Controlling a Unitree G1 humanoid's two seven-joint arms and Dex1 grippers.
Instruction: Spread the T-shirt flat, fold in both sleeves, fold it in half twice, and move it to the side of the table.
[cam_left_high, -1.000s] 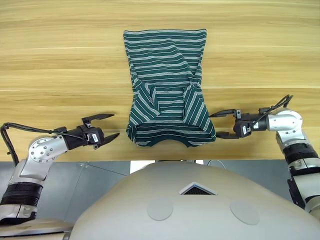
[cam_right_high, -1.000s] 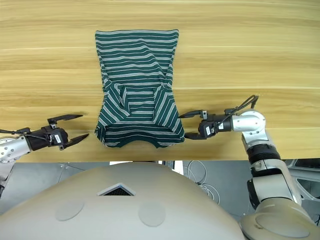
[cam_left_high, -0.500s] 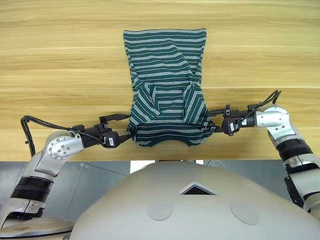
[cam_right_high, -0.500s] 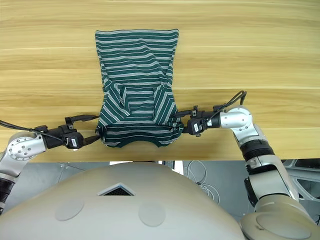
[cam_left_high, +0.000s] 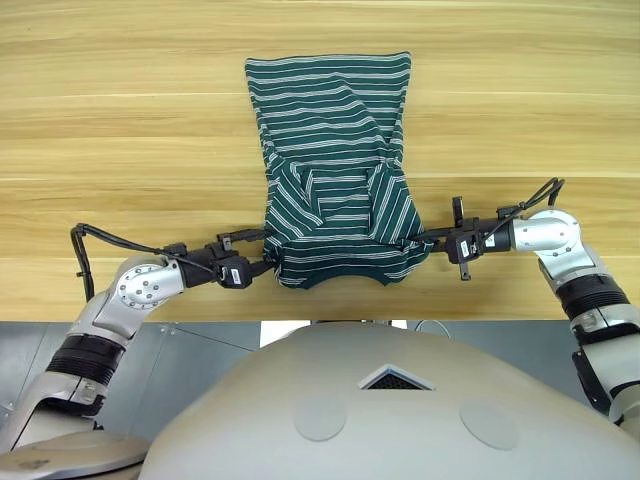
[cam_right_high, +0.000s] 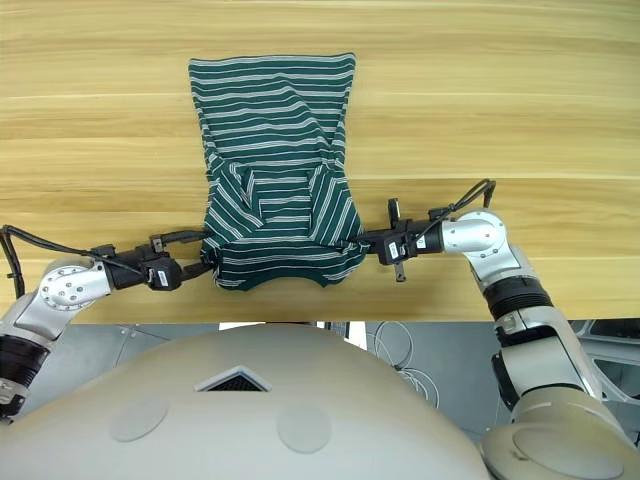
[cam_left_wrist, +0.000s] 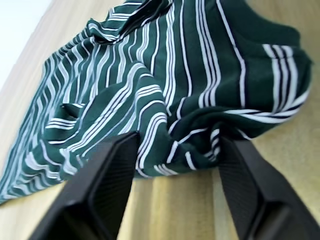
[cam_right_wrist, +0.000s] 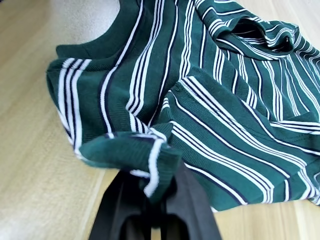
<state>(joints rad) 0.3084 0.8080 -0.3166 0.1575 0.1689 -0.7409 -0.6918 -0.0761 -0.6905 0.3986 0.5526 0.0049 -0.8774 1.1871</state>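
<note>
T-shirt (cam_left_high: 335, 150) lies lengthwise on the worktop (cam_left_high: 120, 120), with its collar end (cam_left_high: 345, 283) between the two sets of jaws and its hem (cam_left_high: 328, 62) well beyond them at the far end. Both sleeves (cam_left_high: 385, 200) are already folded in over the chest, so I read this as the start of pulling the shirt straight and toward me.

Right jaws: clamped on a pinch of cloth at their shoulder corner. That edge is still on the worktop, and the wrist view shows the fold caught between the fingers.

Left jaws: apart, straddling the opposite shoulder corner. Bunched cloth sits between the fingers (cam_left_wrist: 105, 175) but isn't pinched yet (they may be mid-close, can't be sure).

Why the corners: gripping both shoulders at the same level lets the near edge be pulled taut toward me without skewing.

The left side needs to close before any pull. If only the right side pulls, the shirt drags sideways and the sleeve folds open up.
</note>
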